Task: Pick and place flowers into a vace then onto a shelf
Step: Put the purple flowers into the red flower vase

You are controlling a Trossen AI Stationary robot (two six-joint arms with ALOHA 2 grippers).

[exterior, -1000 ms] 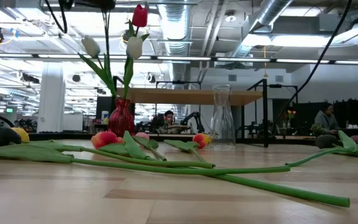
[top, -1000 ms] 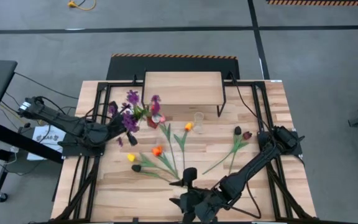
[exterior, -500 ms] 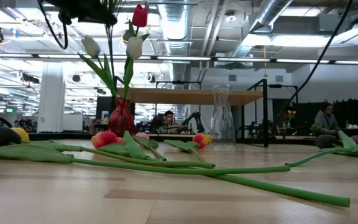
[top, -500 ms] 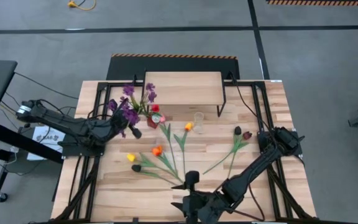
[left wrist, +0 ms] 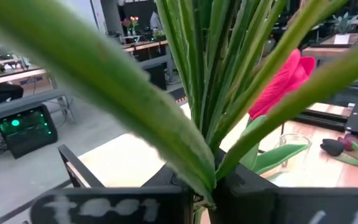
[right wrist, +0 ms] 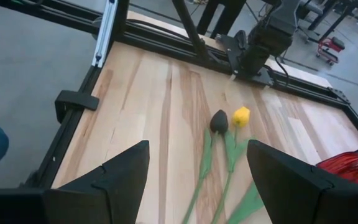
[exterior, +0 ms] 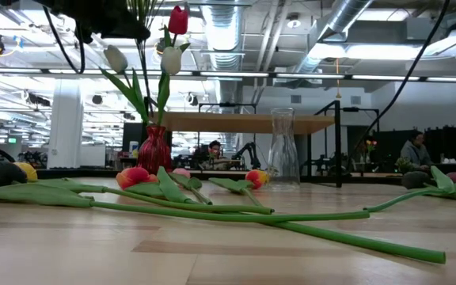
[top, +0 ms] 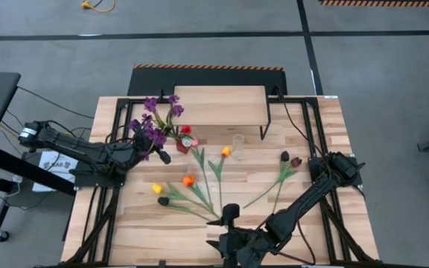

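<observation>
**Purple sprigs held aloft at the red vase; loose tulips await on the tabletop**

The tabletop (top: 311, 141) of light planks carries the whole work. At its far edge stands the shelf (top: 218, 104), a raised board on thin black legs, with nothing on it.

The left arm reaches in from the left side. Its hand (top: 155, 145) is pressed together on a bunch of purple sprigs (top: 155, 123), held above and just left of the red vase (exterior: 154, 149); the left wrist view shows the green stems clamped between the fingers. The vase sits near the shelf's left end and already holds a red and two white tulips. A clear glass vase (exterior: 283, 149) stands to its right, in front of the shelf, empty.

The right arm waits at the near edge, its hand (right wrist: 197, 171) spread wide and holding nothing.

Loose tulips (top: 199, 186) lie across the middle of the tabletop: orange, yellow and dark heads to the left of centre, two dark ones (top: 289, 158) to the right.

Risks noted:
- The sprig stems may miss the narrow mouth of the vase, or strike its rim and tip it.
- The blooms already standing crowd the opening; lowering the bunch could push them out.
- Long stems could foul the shelf edge.
</observation>
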